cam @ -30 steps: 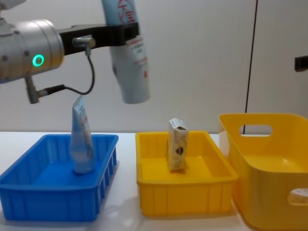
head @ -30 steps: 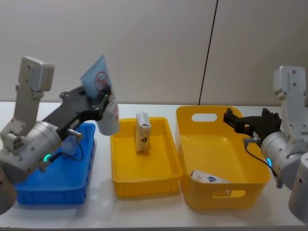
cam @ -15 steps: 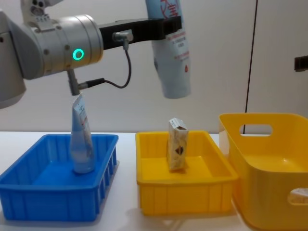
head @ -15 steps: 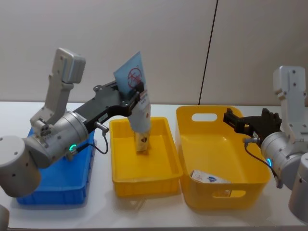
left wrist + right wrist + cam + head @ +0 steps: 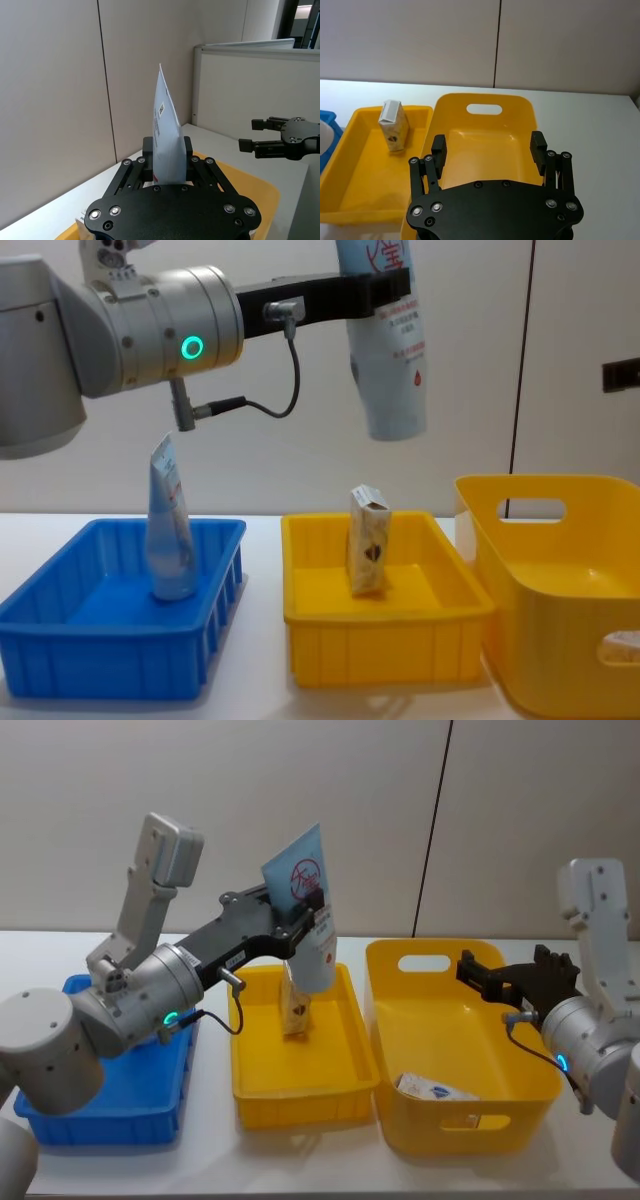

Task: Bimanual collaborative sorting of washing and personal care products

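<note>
- Head view: left gripper clamped on the squeeze tube, cap down, high above the shallow yellow tray's far edge, over the carton;
- tube white and pale blue, red print, flat crimped end up;
- judged light, soft, squashy; hold gently across the flatter upper half;
- right gripper spread apart, empty, over the deep yellow bin.

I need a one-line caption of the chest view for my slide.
Left gripper holds a squeeze tube high above the yellow tray with one upright carton; another tube stands in the blue tray.
</note>
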Tool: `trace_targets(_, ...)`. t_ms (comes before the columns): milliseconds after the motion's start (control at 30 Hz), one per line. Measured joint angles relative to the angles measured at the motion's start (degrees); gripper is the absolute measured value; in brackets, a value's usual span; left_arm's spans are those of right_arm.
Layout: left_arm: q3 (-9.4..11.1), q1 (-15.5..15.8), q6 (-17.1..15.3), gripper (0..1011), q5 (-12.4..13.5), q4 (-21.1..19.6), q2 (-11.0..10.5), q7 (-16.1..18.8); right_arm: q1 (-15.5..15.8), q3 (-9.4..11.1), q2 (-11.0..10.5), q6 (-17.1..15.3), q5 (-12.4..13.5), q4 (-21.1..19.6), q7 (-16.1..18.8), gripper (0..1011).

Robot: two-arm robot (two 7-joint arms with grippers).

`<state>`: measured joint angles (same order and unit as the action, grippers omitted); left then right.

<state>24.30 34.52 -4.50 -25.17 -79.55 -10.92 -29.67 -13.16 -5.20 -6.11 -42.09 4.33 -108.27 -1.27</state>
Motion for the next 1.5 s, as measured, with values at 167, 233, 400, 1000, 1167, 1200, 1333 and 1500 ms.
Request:
trace_targets(167, 0.29, 0.46, 0.15, 284, -0.06, 0.49, 0.19, -0.42, 0.28, -0.64, -1.58, -0.26, -0.02, -0.67, 2.06, 1001)
trace_targets(233, 0.35, 0.54, 0.19, 285, -0.08, 0.61, 0.24, -0.5, 0.35, -0.85, -2.14, -0.27, -0.02, -0.92, 2.7, 1001)
trace_targets(400, 0.53, 0.79, 0.26, 285, -0.12, 0.89, 0.34, -0.73, 0.58, -1.48, -4.06, -0.1, 0.03, -1.6, 5.33, 1001)
trace_targets(1000, 0.75, 1.14, 0.4, 285, -0.2, 1.3, 0.46, -1.05, -0.12, -3.76, -10.63, 3.19, 1.33, -2.82, 15.59, 1001)
trace_targets(1167, 0.79, 1.18, 0.41, 284, -0.2, 1.34, 0.49, -1.08, -0.66, -4.37, -12.07, 4.18, 1.86, -2.83, 18.03, 1001)
trace_targets(1200, 0.79, 1.18, 0.41, 284, -0.2, 1.34, 0.49, -1.08, -0.88, -4.58, -12.54, 4.46, 2.07, -2.83, 18.74, 1001)
trace_targets(1333, 0.81, 1.2, 0.41, 284, -0.2, 1.37, 0.5, -1.11, -1.39, -5.15, -13.52, 5.22, 2.6, -2.64, 20.52, 1001)
trace_targets(1500, 0.81, 1.22, 0.41, 285, -0.19, 1.4, 0.51, -1.14, -2.1, -5.88, -14.83, 6.46, 3.41, -2.2, 22.91, 1001)
